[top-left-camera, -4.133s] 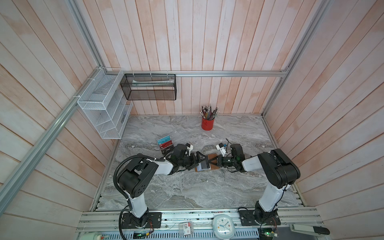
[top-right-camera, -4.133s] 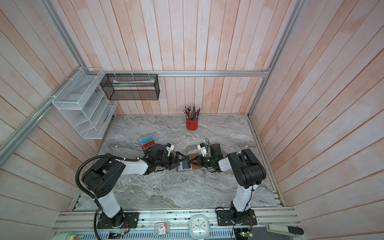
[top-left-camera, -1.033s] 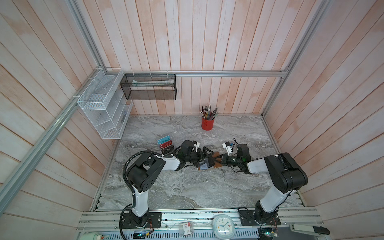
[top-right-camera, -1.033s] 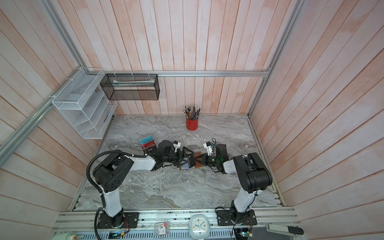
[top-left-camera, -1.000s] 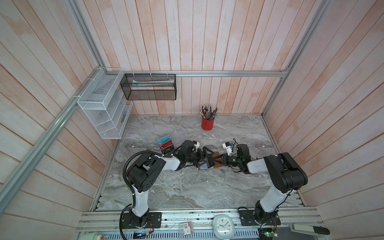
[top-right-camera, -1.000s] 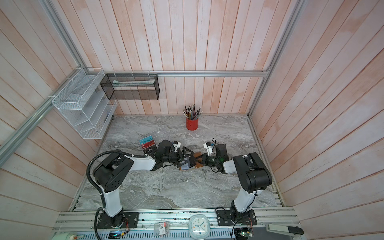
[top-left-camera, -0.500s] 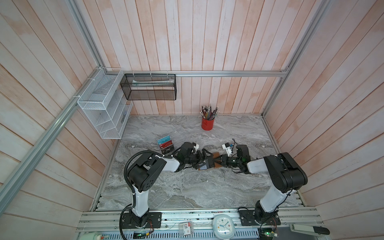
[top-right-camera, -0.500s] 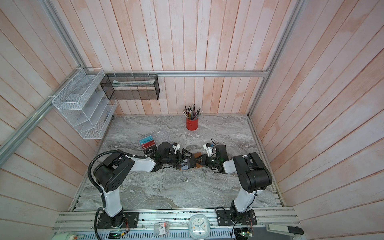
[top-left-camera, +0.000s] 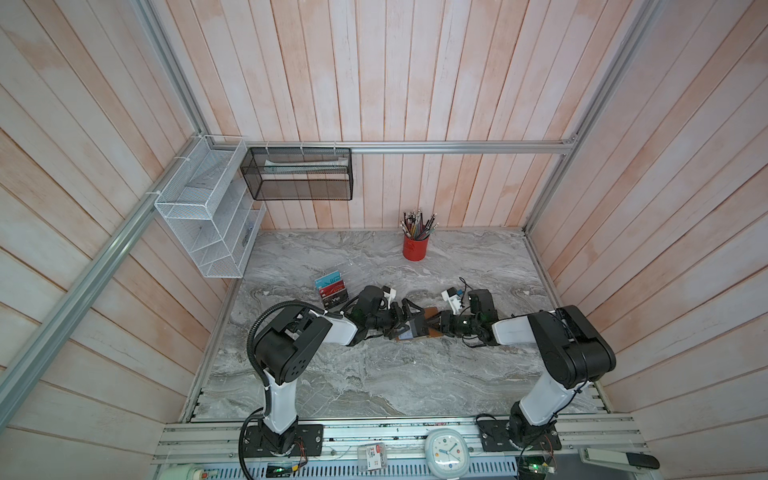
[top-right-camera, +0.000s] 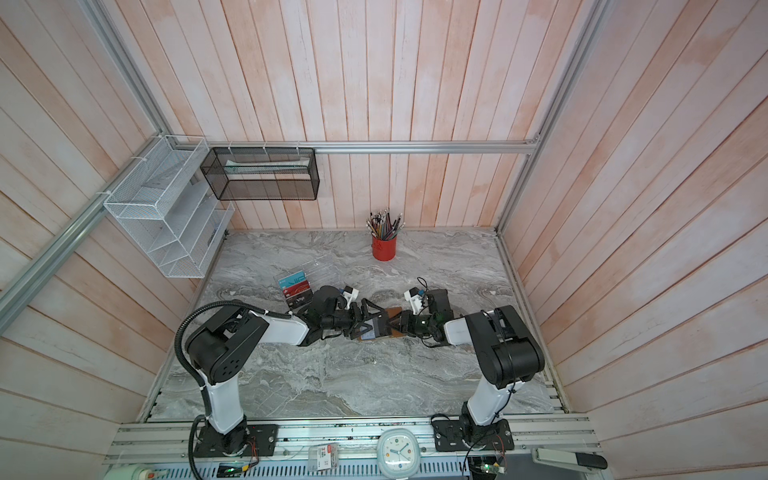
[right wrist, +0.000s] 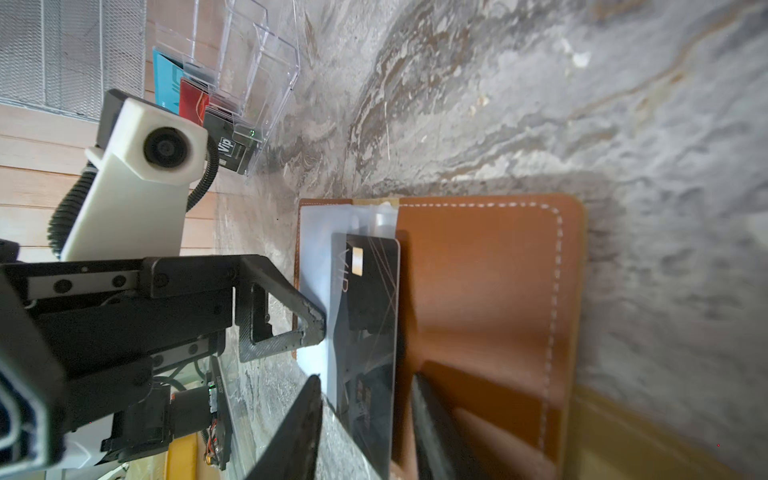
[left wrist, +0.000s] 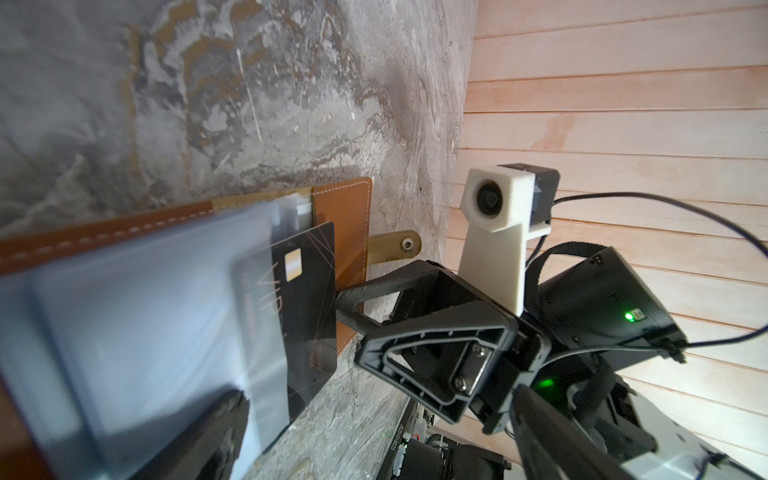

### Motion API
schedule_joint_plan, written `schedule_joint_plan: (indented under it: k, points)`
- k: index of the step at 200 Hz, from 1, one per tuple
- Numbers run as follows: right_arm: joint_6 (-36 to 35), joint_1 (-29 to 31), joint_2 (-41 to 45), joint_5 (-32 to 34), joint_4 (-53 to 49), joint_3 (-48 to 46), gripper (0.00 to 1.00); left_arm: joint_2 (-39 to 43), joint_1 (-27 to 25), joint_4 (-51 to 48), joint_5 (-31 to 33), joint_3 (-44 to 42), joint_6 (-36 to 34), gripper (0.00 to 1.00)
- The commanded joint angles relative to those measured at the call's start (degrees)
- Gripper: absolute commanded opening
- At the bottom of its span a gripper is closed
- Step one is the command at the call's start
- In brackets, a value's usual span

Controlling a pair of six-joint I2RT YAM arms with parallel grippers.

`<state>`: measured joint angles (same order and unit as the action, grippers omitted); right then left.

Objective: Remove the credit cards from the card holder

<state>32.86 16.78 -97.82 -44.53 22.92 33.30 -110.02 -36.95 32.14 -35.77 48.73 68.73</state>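
The black plastic credit card with a gold chip (right wrist: 365, 316) sits loose: the right end effector (right wrist: 365, 380), now opening, has its fingers (right wrist: 428, 415) parted above and below the card's free edge, grasping nothing. The card is only partly out of the pale grey-clear plastic sleeve (right wrist: 313, 249) of the open tan-brown leather card holder (right wrist: 486, 311), so the pull looks unfinished and probably needs a fresh grip. It lies face up, long axis crosswise to that end effector's reach, a long edge leading toward it, chip end toward its white wrist camera (left wrist: 494, 199). The left end effector (top-left-camera: 407, 321), released wide, rests one fingertip (right wrist: 311, 328) on the sleeve. The holder lies on the grey marble tabletop (right wrist: 540, 104).
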Motion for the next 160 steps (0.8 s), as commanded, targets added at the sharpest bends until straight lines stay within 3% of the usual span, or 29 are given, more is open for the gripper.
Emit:
schedule_joint_plan:
  k: [1, 57, 120, 160]
  points:
    - [-2.58, 0.70, 2.96, 4.52, -6.23, 1.58, 0.42, -0.37, 0.72, -3.14, 0.88, -2.13, -1.11, 1.00]
    - [-5.20, 0.68, 6.94, 7.28, -13.55, 6.28, 0.58, -1.01, 0.74, -2.46, 0.61, -2.58, -0.99, 1.00]
    - [-1.93, 1.65, 4.51, 5.04, -13.16, 11.26, 0.64, -1.45, 0.74, -1.13, 0.41, -3.42, -0.31, 1.00]
    - [2.46, 3.98, 3.78, 9.86, -13.95, 11.56, 0.64, -1.32, 0.74, -0.52, 0.52, -3.63, 0.10, 1.00]
